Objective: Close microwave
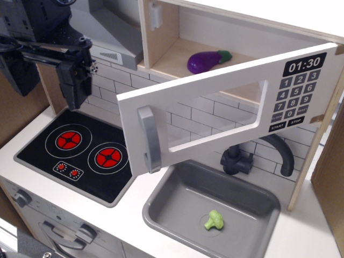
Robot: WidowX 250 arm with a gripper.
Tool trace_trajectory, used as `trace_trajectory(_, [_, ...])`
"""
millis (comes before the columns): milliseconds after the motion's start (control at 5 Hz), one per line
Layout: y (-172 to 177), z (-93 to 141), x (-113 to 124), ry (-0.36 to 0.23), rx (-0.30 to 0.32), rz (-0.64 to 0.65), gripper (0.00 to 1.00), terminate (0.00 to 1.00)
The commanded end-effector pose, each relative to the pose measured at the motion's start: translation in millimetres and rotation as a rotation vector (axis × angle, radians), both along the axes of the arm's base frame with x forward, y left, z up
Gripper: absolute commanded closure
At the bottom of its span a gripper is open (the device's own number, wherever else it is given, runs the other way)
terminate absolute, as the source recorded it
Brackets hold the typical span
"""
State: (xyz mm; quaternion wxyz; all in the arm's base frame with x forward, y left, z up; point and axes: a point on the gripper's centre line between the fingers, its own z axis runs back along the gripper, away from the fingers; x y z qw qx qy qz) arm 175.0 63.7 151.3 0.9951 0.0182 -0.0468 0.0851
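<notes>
the black gripper [75, 86] hangs at ten o'clock, fingers pointing down over the glossy stovetop [75, 153]; it is wide open. the microwave [226, 102], flat white wood with a grey bar handle [149, 140], stands centre, its door swung open, a purple eggplant [207, 60] inside.

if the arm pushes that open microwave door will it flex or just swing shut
The microwave door looks like a rigid flat board, so it probably swings without flexing. It likely pivots at its right edge, so a push near the grey handle should move it easily.
</notes>
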Motion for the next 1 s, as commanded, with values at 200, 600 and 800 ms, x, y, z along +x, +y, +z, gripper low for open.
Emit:
trace_trajectory(200, [-36.7, 2.8, 4.1, -0.022, -0.055, 0.031, 0.00, 0.00])
trace_trajectory(600, [-105.0, 7.0, 15.0, -0.056, -0.194, 0.146, 0.00, 0.00])
trace_trajectory(800, [-130.8, -8.1, 28.6, -0.043, -0.238, 0.211, 0.00, 0.00])
